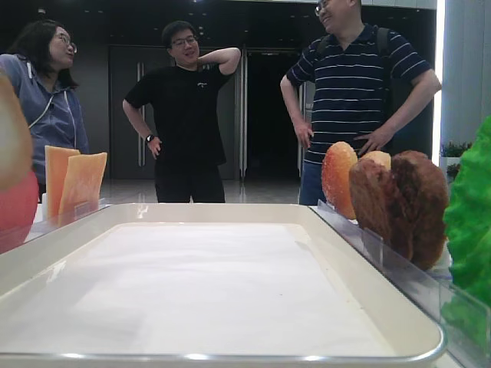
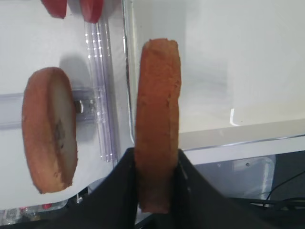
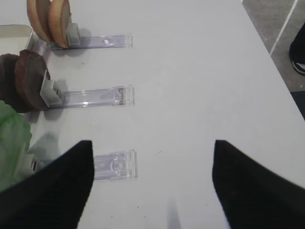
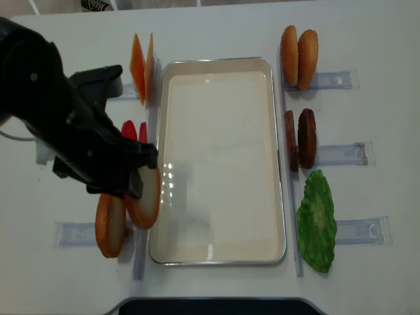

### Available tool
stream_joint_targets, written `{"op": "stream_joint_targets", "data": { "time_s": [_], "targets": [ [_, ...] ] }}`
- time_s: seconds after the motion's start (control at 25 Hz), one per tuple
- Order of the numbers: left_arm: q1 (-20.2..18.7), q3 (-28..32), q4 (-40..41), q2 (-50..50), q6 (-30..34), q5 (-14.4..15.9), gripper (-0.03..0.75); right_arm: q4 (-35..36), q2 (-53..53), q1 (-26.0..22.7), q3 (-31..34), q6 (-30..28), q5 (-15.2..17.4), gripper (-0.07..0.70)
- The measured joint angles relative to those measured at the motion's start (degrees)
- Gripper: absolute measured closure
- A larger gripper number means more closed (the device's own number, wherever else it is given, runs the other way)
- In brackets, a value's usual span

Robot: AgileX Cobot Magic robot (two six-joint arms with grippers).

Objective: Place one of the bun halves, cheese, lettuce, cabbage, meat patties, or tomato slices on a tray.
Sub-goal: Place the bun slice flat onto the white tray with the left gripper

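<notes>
The left arm reached in from the left of the overhead view, its dark bulk crossing the table [image 4: 216, 26] toward the near-left side of the tray [image 4: 279, 157], and the left gripper [image 2: 157, 167] was clamped tight on a bun half [image 2: 158, 124], held on edge with its rim pointing up. From overhead that bun half [image 4: 146, 197] hung right at the tray's left rim, just overlapping it, while a second bun half [image 4: 109, 226] stood in its clear holder immediately to the left. The left wrist camera showed what the overhead view hid under the arm: the black fingers [image 2: 119, 191] pressing both flat faces of the held bun, the pale face of the standing one, and the red tomato slices [image 2: 90, 8] at the top edge. The right gripper [image 3: 152, 181] showed only in its own wrist view, jaws spread wide with nothing between them, hovering over bare table beside the lettuce's clear holder [image 3: 114, 164]; that view also caught the meat patties [image 3: 26, 83], two more bun halves [image 3: 50, 19] and the lettuce [image 3: 12, 143]. The high exterior camera looked along the tray liner, with cheese [image 1: 73, 180] upright at the left and three people standing behind.
</notes>
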Motion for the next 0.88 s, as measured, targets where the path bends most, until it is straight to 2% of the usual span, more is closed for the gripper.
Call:
{"op": "stream_joint_targets", "data": {
  "time_s": [0.44,0.6,0.88],
  "targets": [
    [0.0,5.49,-12.02,0.0,7.58,-13.3,0.574,0.0,0.0,0.0,0.0,0.0,0.0,0.108],
    [0.0,6.9,-15.26,2.11,10.69,-16.13,0.574,0.0,0.0,0.0,0.0,0.0,0.0,0.108],
    [0.0,7.05,-29.66,9.24,23.57,-22.23,0.574,0.0,0.0,0.0,0.0,0.0,0.0,0.108]
  ]
}}
